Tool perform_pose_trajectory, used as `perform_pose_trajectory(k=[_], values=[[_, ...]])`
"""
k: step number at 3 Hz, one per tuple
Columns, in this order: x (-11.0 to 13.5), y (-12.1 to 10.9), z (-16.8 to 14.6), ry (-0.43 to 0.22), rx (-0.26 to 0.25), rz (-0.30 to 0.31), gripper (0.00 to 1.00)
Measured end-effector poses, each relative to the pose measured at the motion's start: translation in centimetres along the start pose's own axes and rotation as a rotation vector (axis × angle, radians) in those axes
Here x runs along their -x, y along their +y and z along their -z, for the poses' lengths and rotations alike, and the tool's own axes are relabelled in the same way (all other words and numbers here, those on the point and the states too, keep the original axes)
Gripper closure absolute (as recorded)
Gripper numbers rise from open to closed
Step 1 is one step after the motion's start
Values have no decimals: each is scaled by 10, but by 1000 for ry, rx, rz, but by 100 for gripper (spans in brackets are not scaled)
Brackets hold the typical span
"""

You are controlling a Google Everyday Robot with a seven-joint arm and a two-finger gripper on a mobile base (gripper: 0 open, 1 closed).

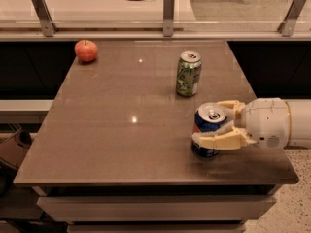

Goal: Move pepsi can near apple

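Observation:
The pepsi can (204,150), dark blue with a silver top, stands upright near the table's front right. My gripper (209,123) reaches in from the right, one cream finger (218,141) across the can's near side and the other on its far side, both pressed against it. The can rests on the tabletop. The red-orange apple (86,50) sits at the far left corner of the table, well away from the can and the gripper.
A green-patterned can (188,74) stands upright just behind and left of the pepsi can. The brown table (121,130) has its front edge close to the gripper. A railing with metal posts (167,13) runs along the back.

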State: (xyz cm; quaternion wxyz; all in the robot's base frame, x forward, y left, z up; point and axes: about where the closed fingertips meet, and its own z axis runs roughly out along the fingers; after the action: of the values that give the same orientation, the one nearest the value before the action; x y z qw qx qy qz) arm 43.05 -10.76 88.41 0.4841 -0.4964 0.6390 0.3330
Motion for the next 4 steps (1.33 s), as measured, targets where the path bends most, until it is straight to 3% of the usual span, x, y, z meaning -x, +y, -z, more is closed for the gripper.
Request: perform_pose_trajectory(k=[1,4], values=[[22,-8,0,11,-7,18,100],[133,-32,-21,8,-52,128,100]])
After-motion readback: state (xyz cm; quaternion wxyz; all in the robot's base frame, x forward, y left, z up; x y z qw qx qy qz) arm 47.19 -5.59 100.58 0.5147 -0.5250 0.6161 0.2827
